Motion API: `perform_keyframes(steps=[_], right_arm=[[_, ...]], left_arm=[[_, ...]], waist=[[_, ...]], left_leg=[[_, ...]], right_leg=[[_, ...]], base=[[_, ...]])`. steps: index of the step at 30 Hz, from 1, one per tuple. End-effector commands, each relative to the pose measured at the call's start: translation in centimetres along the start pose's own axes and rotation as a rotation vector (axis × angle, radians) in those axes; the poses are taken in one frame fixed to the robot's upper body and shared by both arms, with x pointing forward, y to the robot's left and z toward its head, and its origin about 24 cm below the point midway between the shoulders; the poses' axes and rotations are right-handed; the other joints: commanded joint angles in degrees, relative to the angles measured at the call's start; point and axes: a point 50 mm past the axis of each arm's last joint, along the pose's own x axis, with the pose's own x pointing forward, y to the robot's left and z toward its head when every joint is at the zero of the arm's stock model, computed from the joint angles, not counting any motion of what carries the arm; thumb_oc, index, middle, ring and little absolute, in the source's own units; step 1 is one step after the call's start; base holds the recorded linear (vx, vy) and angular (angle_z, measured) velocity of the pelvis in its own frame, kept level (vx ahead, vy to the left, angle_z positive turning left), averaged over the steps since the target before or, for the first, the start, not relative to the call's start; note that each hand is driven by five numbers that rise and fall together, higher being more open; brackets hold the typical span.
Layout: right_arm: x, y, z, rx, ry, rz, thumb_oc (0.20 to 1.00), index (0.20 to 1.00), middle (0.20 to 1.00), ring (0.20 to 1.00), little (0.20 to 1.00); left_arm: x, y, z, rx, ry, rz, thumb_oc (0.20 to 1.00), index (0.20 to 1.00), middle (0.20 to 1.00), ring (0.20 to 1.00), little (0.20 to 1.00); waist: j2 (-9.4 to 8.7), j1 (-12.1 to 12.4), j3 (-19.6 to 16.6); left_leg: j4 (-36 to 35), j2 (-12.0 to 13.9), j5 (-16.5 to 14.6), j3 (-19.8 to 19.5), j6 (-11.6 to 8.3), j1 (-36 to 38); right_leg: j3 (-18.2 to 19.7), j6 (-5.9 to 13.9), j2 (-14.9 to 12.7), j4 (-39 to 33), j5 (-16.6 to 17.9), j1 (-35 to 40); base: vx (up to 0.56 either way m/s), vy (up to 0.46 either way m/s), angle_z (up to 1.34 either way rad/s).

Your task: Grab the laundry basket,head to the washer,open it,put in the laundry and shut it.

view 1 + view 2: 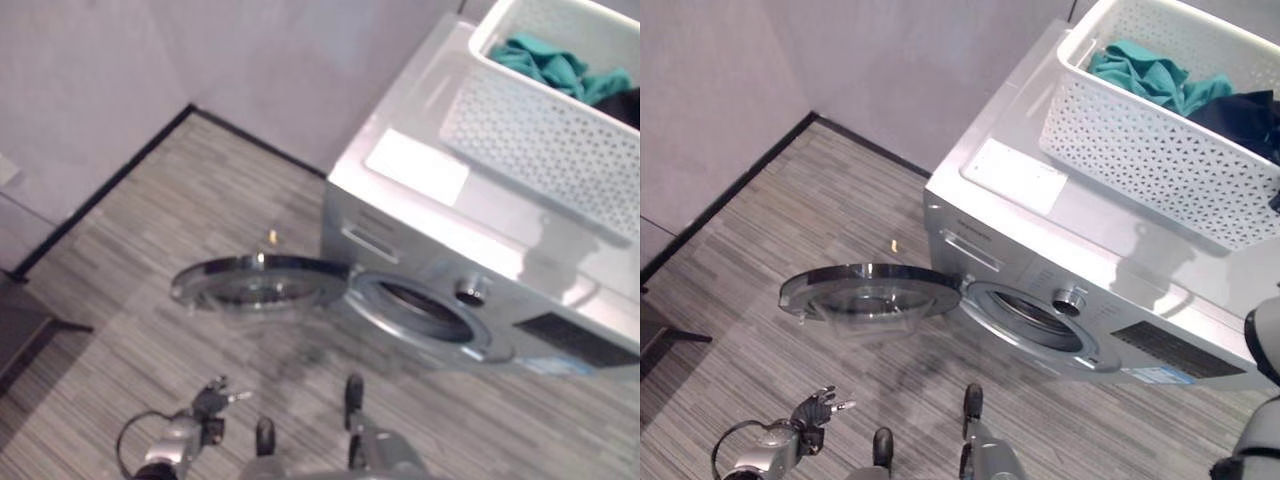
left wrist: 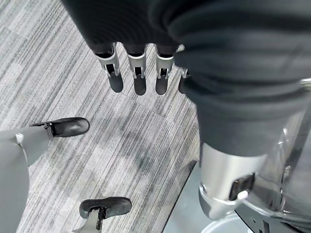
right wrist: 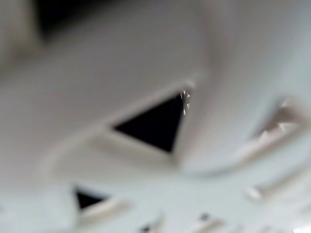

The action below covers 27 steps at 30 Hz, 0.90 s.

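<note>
White laundry basket [image 1: 1160, 150] sits atop the washer [image 1: 1040, 250], door [image 1: 870, 290] open. Left robot hand [image 2: 138, 73] hangs relaxed; right hand's state unclear. Next: load laundry [image 1: 1140, 70].

Washer door [image 1: 872, 290] swung fully open, lying flat out over floor [image 1: 790, 220], blocking approach from left of drum opening [image 1: 1028, 317]. Drum opening unobstructed from front. Left hand [image 2: 138, 73] hangs low over bare floor, fingers straight, nothing near them. White laundry basket [image 1: 1150, 150] takes up far part of washer top [image 1: 1110, 235]; near strip of top bare. Wall [image 1: 890, 70] close behind washer.
</note>
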Motion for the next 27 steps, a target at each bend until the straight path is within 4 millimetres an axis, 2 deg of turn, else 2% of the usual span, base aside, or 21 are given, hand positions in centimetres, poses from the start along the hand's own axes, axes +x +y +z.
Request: perform_keyframes(steps=[1,4,7,20,25,27], right_arm=[[0.1,0.6,-1.6,-0.021,0.078,0.035,0.2,0.2,0.2,0.2,0.2],[0.3,1.8,-0.6,-0.015,0.035,0.072,0.2,0.2,0.2,0.2,0.2],[0.3,1.8,0.0,-0.026,0.003,0.066,0.2,0.2,0.2,0.2,0.2],[-0.2,-0.2,1.9,0.094,-0.117,-0.062,0.2,0.2,0.2,0.2,0.2],[-0.6,-1.2,2.3,0.169,-0.172,-0.093,0.2,0.2,0.2,0.2,0.2],[-1.1,-2.3,2.7,0.188,-0.223,-0.117,0.2,0.2,0.2,0.2,0.2]], left_arm=[[1.0,-1.6,3.9,0.065,-0.1,-0.057,1.0,1.0,1.0,1.0,1.0],[1.2,-2.0,4.0,0.085,-0.091,-0.065,1.0,1.0,1.0,1.0,1.0],[1.3,-2.1,4.1,0.085,-0.09,-0.063,1.0,1.0,1.0,1.0,1.0],[1.2,-2.0,3.4,0.073,-0.077,-0.048,1.0,1.0,1.0,1.0,1.0],[1.1,-1.6,2.4,0.059,-0.05,-0.039,1.0,1.0,1.0,1.0,1.0],[0.9,-1.3,1.7,0.055,-0.03,-0.035,1.0,1.0,1.0,1.0,1.0]], waist=[[0.99,1.1,1.7],[0.67,0.7,1.6],[0.52,0.5,1.5],[0.54,-0.5,0.7],[0.46,-0.7,-0.1],[0.31,-1.1,-0.8]], left_leg=[[3.3,8.0,12.6,1.8,0.36,3.9],[3.5,8.3,12.6,2.1,0.33,4.2],[3.7,8.5,12.6,2.4,0.3,4.4],[4.2,8.5,11.2,3.5,0.61,6.4],[4.3,8.4,10.8,3.9,0.6,7.3],[4.4,8.4,10.7,4.0,0.6,7.9]], right_leg=[[-0.7,4.84,-4.0,18.9,-11.8,-8.0],[-0.5,4.77,-3.4,19.1,-11.9,-8.3],[-0.3,4.76,-3.1,19.3,-11.9,-8.4],[0.6,5.0,-3.0,19.5,-11.8,-7.6],[0.7,5.05,-3.0,19.2,-11.8,-6.4],[0.8,5.03,-3.0,19.0,-11.9,-5.5]], base=[[0.02,-0.04,0.06],[0.0,0.0,0.0],[0.0,0.0,-0.01],[0.01,0.012,-0.05],[0.02,0.016,-0.04],[0.04,0.016,0.0]])
